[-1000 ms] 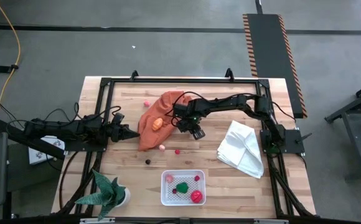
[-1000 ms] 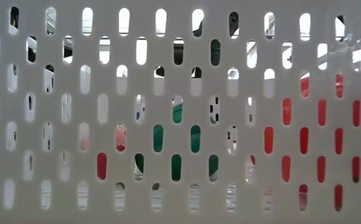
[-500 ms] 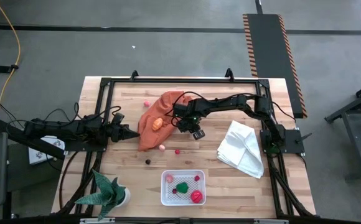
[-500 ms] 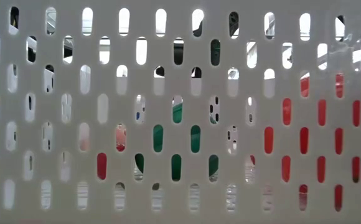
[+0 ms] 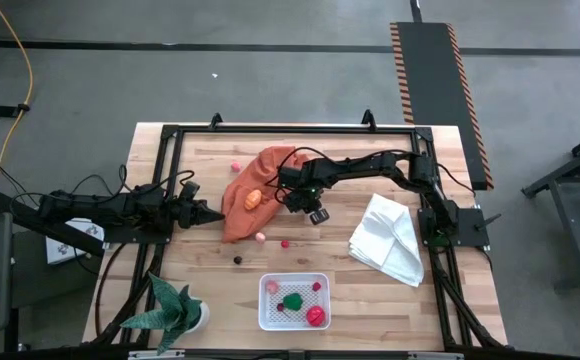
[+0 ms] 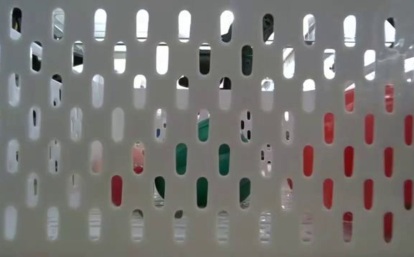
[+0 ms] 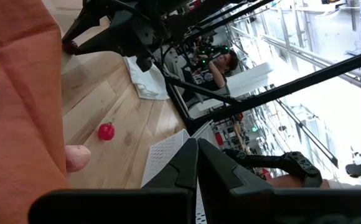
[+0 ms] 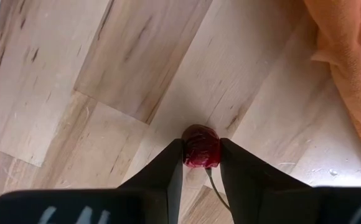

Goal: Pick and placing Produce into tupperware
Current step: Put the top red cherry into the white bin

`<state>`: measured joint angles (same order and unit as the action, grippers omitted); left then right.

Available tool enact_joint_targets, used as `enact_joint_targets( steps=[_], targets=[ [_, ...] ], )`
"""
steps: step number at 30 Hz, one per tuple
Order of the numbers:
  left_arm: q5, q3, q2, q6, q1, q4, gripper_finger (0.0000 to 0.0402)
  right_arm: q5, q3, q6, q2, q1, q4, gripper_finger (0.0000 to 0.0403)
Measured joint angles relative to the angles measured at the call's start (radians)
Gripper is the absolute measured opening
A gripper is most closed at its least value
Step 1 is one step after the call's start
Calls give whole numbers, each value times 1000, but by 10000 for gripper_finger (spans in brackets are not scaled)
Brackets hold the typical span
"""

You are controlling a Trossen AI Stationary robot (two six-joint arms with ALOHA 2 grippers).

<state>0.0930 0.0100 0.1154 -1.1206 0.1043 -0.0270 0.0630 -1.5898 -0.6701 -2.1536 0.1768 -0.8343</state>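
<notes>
My right gripper (image 5: 315, 212) is over the bare table just right of the large orange cloth (image 5: 255, 190), shut on a small dark red cherry-like piece (image 8: 200, 146) with a thin stem (image 8: 215, 188). My left gripper (image 5: 210, 215) is shut and empty at the cloth's left edge. The white tupperware (image 5: 293, 300) sits near the front edge and holds green, red and pink pieces. Loose on the wood are a pink piece (image 5: 260, 237), a red one (image 5: 284, 242), a dark one (image 5: 237, 259) and a pink one (image 5: 235, 165). An orange piece (image 5: 253, 198) lies on the cloth. My right gripper pinches the dark red piece by its two opposite sides (image 8: 189, 153) between its two fingertips. The fingers come from above, pointing down. The stem trails back between the fingers. I cannot tell whether the piece is clear of the table.
A white folded cloth (image 5: 388, 238) lies at the right. A small potted plant (image 5: 175, 310) stands at the front left corner. The tupperware's slotted white wall (image 6: 86, 143) fills the low view. Black frame rails (image 5: 290, 128) run round the table. Bare wood lies between cloth and tupperware.
</notes>
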Motion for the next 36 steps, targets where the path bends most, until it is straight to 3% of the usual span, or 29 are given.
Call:
enact_joint_targets(
  steps=[36],
  targets=[
    [0, 0, 0, 0, 0, 0, 1, -3, -547, 157, 1, 4, -421, 87]
  ],
)
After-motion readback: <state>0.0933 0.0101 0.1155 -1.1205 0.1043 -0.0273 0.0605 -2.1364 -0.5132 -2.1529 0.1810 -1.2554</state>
